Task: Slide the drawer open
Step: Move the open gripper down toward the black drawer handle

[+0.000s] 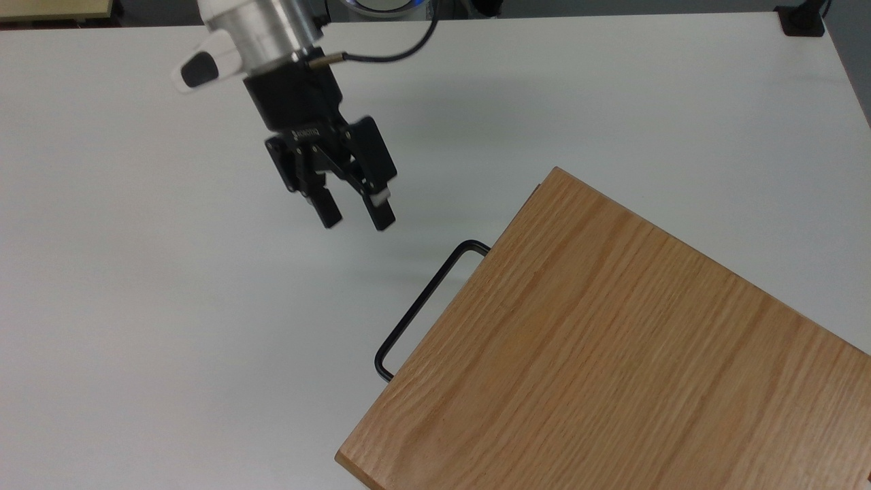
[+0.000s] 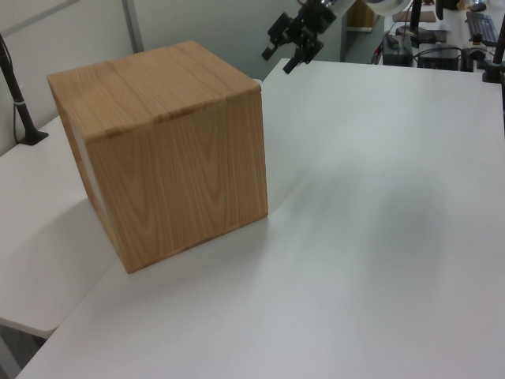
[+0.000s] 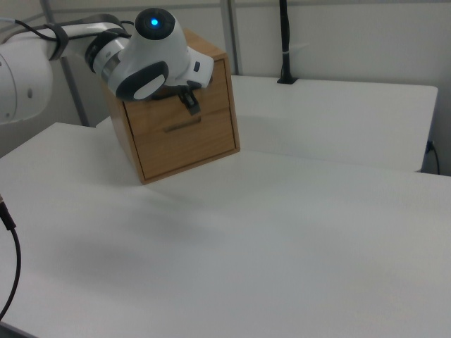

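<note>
Tool [image 1: 357, 218] parted, empty, pointing down toward top view's lower right; wrist [image 1: 262, 27] tilted.

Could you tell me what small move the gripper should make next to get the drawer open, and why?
Probably carry the open black two-finger gripper toward the top view's lower right, to straddle the thin black U-shaped metal handle; it hangs apart from it, and the wooden drawer looks shut.

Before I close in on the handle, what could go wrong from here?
The gripper is open but off to one side of the thin black handle, so it may close on air. The handle sits close under the cabinet top; the fingers could strike that wooden edge.
</note>
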You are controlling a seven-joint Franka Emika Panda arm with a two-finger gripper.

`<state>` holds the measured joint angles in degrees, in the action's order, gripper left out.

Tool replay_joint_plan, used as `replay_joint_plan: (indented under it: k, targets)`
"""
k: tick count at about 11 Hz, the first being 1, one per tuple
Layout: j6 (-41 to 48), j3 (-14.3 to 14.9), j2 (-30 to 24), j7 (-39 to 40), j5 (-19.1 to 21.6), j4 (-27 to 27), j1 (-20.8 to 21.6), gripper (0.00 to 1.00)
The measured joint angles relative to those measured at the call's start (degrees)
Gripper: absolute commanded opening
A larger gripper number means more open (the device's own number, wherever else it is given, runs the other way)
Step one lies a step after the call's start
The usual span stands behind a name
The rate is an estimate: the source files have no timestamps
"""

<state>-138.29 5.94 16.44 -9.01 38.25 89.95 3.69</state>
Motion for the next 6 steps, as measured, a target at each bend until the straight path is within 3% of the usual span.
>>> replay_joint_plan:
  k: [3, 6]
  targets:
    - [-0.5, -0.1, 4.5, -6.4, -0.1, -5.1, 0.3, 0.56]
    - [-7.7, -2.6, 8.1, -12.5, -0.1, -6.2, 0.6, 0.56]
